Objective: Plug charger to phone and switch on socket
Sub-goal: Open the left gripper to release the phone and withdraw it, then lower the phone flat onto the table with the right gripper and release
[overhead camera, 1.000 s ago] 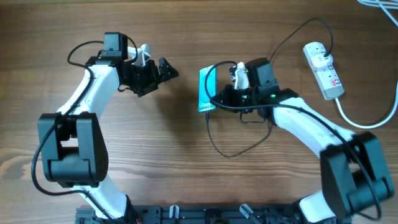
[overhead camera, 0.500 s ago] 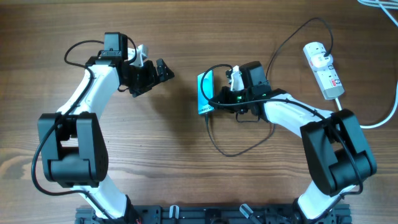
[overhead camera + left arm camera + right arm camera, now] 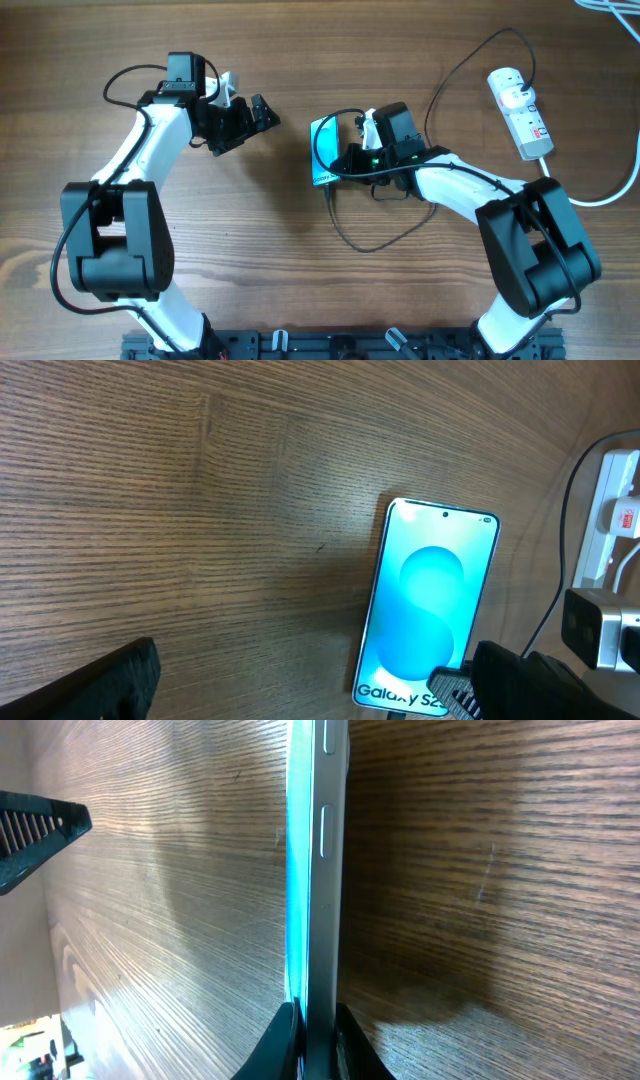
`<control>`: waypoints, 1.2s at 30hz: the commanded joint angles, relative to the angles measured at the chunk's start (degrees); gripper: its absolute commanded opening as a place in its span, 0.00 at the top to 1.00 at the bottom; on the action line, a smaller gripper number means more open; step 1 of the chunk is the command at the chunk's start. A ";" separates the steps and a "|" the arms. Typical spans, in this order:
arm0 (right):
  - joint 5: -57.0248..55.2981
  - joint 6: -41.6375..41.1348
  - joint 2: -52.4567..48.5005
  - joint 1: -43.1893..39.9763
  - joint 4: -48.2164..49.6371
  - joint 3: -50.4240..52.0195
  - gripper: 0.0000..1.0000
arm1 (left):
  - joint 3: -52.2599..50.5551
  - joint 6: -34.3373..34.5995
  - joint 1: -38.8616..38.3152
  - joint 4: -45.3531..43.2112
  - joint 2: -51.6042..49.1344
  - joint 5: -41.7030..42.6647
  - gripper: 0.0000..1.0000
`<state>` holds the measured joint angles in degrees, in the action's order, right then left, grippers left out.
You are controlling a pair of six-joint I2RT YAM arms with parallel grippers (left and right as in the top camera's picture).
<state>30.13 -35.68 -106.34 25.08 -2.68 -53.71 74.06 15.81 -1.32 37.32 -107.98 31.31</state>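
Two arms flank the phone [image 3: 322, 150]. Left pincer [image 3: 258, 113] hangs apart, empty. Centre, the right pincer [image 3: 343, 160], clamped on the phone's edge, has slid it leftward, tipped up. Charger [image 3: 372, 247] loops below, tip in the phone, so plugging seems finished; socket [image 3: 520, 112] far right, untouched.

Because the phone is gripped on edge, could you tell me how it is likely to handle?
The phone looks thin and rigid, so it should stay stiff. Its smooth side may slip or pivot in the pinch of the right gripper. On edge, it would probably topple flat if released.
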 commanded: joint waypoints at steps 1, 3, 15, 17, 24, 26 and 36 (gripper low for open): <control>-4.00 1.20 -1.09 0.26 -0.59 -0.15 0.90 | 0.50 0.04 0.44 0.00 1.60 -0.39 0.00; -5.55 1.22 -1.09 0.26 -0.96 -0.15 0.89 | 0.50 0.04 0.44 0.00 1.60 -0.37 0.00; -7.74 1.11 -1.20 0.26 -1.18 -0.15 0.80 | 0.50 0.04 0.44 -0.02 1.60 -0.39 0.00; -8.35 1.01 -1.49 0.26 -1.03 -0.15 0.80 | 0.50 0.04 0.44 0.00 1.60 -0.39 0.00; -7.58 -2.03 -5.11 0.26 2.03 -0.15 0.80 | 0.50 0.04 0.44 0.00 1.60 -0.39 0.00; -7.61 -2.05 -5.11 0.26 2.03 -0.15 0.80 | 0.50 0.04 0.44 0.00 1.60 -0.39 0.00; -7.04 -3.28 -5.11 0.26 1.84 -0.15 0.76 | 0.50 0.04 0.44 0.00 1.60 -0.39 0.00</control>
<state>23.31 -38.37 -109.34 25.08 -0.38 -53.74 74.06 15.81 -1.32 37.32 -107.98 31.31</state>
